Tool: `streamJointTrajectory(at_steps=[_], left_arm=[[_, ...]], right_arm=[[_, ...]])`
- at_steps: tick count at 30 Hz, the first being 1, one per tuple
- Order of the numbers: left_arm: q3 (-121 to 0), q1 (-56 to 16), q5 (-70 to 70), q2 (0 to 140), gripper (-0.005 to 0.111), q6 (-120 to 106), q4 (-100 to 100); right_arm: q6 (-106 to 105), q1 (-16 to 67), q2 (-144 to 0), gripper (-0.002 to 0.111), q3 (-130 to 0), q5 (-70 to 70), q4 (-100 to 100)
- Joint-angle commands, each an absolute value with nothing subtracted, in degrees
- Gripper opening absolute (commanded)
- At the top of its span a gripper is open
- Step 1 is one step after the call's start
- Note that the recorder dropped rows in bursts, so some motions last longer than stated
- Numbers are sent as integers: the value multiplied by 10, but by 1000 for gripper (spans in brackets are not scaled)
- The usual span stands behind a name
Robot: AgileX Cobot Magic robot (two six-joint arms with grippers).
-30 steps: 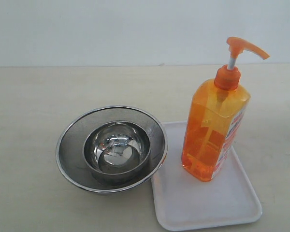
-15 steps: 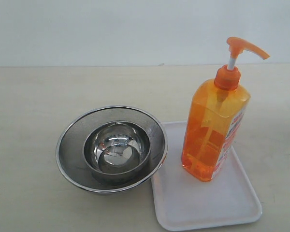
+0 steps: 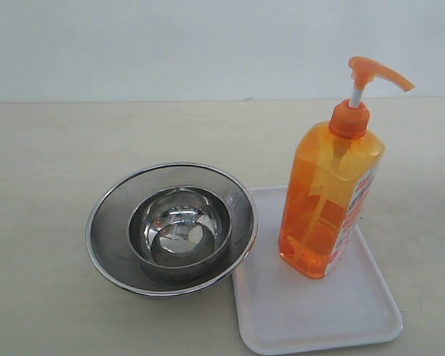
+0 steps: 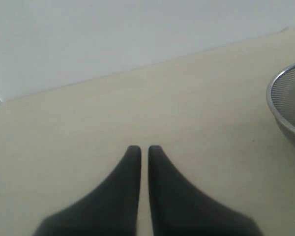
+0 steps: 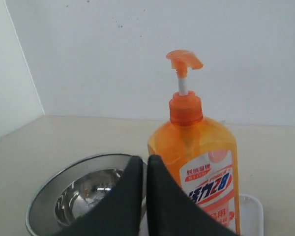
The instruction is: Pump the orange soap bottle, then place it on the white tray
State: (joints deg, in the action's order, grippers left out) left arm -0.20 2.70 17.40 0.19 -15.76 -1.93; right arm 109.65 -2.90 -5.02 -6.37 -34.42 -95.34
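The orange soap bottle [image 3: 328, 200] stands straight up on the white tray [image 3: 319, 311], near the tray's far end, so the placing part of the job looks done. Its pump head [image 3: 371, 73] sits high on the white stem, which is how a pump looks when nothing is pushing it down. From these pictures nobody can tell if it has been pumped. Just beside the tray on the left is a round metal strainer [image 3: 111, 222] with a smaller shiny bowl [image 3: 179, 226] inside it, and the strainer's rim hangs a little over the tray's edge. Everything rests on a pale bench [image 3: 59, 141]. The right gripper [image 5: 145, 159] is closed with nothing in it. It points at the bottle from a little way off and touches nothing, so it seems set to watch or to come in for the pump. The left gripper [image 4: 144, 149] is also closed and holds nothing, with only a thin slit between its two fingers. It hangs over bare bench, away from the bottle, with just the strainer's rim at the side of its view. It looks parked out of the way so it does not bump anything.
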Motion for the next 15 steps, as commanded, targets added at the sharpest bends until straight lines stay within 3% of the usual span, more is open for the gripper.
streamJointTrajectory(at_steps=[1, 15], left_arm=[[0, 29, 166, 0, 5, -153, -25], [0, 29, 166, 0, 5, -153, -25]], right_arm=[[1148, -28, -56, 0, -100, -321, -967], [1200, -28, -245, 0, -178, -309, -999]])
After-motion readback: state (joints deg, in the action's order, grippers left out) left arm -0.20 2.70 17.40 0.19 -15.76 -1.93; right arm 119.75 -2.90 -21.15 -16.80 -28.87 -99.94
